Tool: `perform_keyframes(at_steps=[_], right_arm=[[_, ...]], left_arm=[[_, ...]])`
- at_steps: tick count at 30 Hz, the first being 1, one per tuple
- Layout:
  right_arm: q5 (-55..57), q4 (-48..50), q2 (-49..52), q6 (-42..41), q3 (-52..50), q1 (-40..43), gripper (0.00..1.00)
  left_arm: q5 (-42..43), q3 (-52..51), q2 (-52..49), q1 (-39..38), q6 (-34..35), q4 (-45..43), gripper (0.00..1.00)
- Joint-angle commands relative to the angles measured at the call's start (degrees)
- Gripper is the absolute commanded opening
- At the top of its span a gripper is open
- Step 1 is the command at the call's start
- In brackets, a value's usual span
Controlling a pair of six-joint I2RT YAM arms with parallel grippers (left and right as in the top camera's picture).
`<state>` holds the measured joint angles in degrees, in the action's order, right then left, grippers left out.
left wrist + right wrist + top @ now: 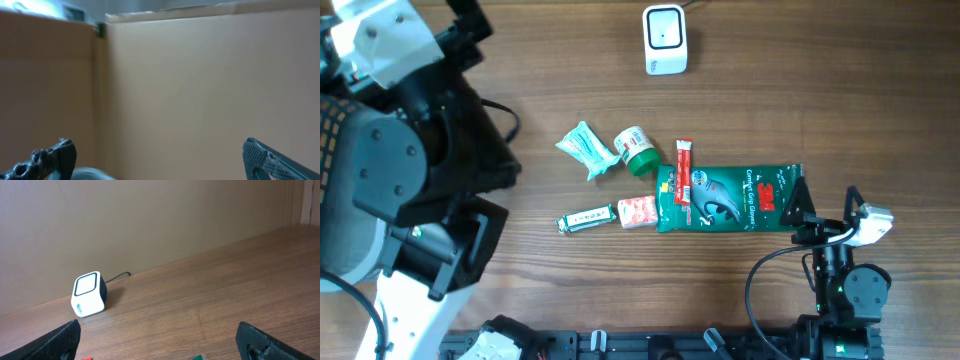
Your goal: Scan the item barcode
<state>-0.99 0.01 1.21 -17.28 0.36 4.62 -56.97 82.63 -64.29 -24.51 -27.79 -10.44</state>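
The white barcode scanner (665,38) stands at the table's far edge, also in the right wrist view as the scanner (89,294) with its window facing me. Several items lie mid-table: a green 3M glove pack (730,197), a red stick (684,168), a green-lidded jar (636,150), a teal packet (586,150), a red-and-white packet (637,211) and a small green pack (586,219). My right gripper (803,208) hovers at the glove pack's right end, open and empty (162,345). My left gripper (160,165) is open, empty and faces a beige wall.
The bulky left arm (410,150) fills the table's left side, well apart from the items. A black cable (117,276) runs from the scanner along the wall. Bare wooden tabletop (840,100) lies between the items and the scanner.
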Motion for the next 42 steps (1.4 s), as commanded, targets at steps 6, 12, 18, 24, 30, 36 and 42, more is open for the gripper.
perform_keyframes(at_steps=[6, 12, 18, 24, 30, 36, 42], right_arm=[[0.42, 0.31, -0.28, 0.66, -0.07, -0.17, 1.0], [0.42, 0.31, -0.28, 0.63, -0.07, -0.17, 0.99], [0.42, 0.31, -0.28, 0.66, -0.07, -0.17, 1.0], [0.42, 0.28, -0.13, 0.63, -0.07, -0.17, 1.0], [0.42, 0.31, -0.07, 0.63, -0.07, -0.17, 1.0], [0.42, 0.31, -0.04, 0.63, -0.07, -0.17, 1.0], [0.39, 0.31, -0.04, 0.63, -0.07, -0.17, 1.0]], left_arm=[[3.58, 1.81, -0.11, 18.97, -22.86, -14.43, 1.0], [4.87, 1.81, 2.73, 23.3, -18.03, 0.33, 1.0], [6.84, 1.81, 10.43, 24.11, -7.74, 11.82, 1.0], [29.09, 1.7, 23.32, 31.91, 9.6, 33.05, 1.0], [40.79, 0.07, 33.9, 38.82, 21.27, 37.03, 1.0], [46.73, -10.71, 46.9, 39.06, 25.86, 32.15, 1.0], [47.12, -21.86, 54.1, 40.37, 28.74, 25.42, 1.0]])
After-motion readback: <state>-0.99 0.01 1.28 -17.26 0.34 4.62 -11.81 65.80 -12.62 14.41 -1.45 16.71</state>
